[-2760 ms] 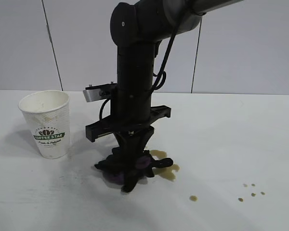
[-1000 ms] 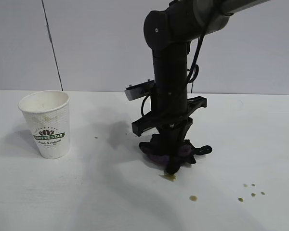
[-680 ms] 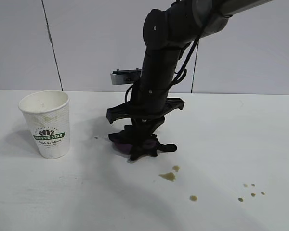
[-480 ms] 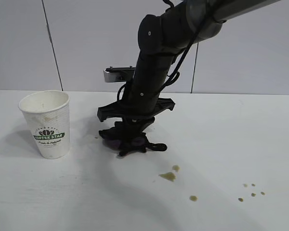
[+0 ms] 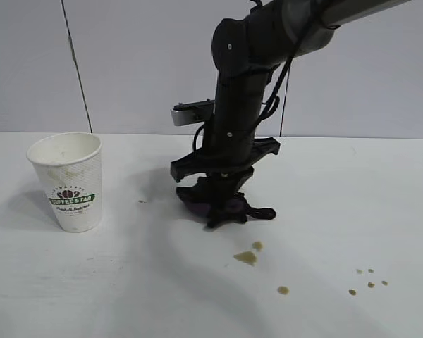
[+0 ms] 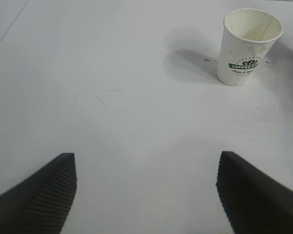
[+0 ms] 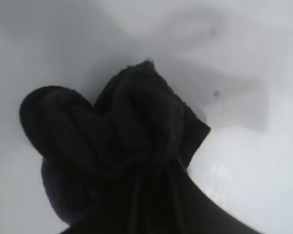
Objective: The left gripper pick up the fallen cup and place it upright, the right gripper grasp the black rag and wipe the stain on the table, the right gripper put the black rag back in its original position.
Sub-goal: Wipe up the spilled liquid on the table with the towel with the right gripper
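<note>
The black rag is gripped in the closed jaws of the right gripper and pressed on the table near its middle. It has been swept from the cup side back toward the stain, which is much reduced: only small blots and droplets are left toward the near edge. More passes are probably needed. The cup stands upright near the left edge. The left gripper is kept parked, jaws open and empty.
</note>
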`<state>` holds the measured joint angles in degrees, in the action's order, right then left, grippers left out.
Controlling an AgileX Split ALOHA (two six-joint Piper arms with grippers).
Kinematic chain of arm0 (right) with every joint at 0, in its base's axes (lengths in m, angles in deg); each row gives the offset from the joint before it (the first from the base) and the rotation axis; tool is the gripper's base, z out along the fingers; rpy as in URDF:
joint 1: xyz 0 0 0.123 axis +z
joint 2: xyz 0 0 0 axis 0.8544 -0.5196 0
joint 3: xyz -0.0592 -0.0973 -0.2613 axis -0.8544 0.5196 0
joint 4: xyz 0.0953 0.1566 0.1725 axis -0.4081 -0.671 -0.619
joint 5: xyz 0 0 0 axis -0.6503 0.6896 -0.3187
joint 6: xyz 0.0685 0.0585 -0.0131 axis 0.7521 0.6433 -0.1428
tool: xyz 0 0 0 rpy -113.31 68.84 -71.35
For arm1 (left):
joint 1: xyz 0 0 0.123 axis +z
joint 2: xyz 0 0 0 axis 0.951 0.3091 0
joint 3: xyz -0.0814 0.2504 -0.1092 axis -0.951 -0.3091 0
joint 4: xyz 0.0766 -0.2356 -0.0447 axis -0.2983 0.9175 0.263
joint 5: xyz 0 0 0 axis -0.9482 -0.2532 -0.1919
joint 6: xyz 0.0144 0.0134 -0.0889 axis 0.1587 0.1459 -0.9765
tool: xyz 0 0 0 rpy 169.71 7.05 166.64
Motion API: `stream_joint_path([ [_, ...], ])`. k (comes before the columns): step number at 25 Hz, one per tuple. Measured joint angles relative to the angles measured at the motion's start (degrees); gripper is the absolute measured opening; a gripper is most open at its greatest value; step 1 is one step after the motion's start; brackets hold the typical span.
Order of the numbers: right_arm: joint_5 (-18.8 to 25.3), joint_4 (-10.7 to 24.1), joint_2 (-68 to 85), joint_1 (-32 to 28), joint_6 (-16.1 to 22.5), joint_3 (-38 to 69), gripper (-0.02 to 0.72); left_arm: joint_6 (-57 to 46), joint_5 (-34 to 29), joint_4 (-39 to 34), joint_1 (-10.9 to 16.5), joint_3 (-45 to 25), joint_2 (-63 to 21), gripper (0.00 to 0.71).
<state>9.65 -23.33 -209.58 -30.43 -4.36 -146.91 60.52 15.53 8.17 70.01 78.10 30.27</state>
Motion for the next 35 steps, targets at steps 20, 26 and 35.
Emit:
stream_joint_path([
  [20, 1.0, -6.8, 1.6, 1.8, -11.2, 0.8, 0.062, 0.0, 0.0, 0.0, 0.0, 0.0, 0.0, 0.57],
  [26, 5.4, -7.6, 3.7, 1.8, -16.9, 0.9, 0.062, 0.0, 0.0, 0.0, 0.0, 0.0, 0.0, 0.57],
  [35, 9.3, -10.9, 5.1, 1.8, -29.0, 9.6, 0.061, 0.0, 0.0, 0.0, 0.0, 0.0, 0.0, 0.57],
])
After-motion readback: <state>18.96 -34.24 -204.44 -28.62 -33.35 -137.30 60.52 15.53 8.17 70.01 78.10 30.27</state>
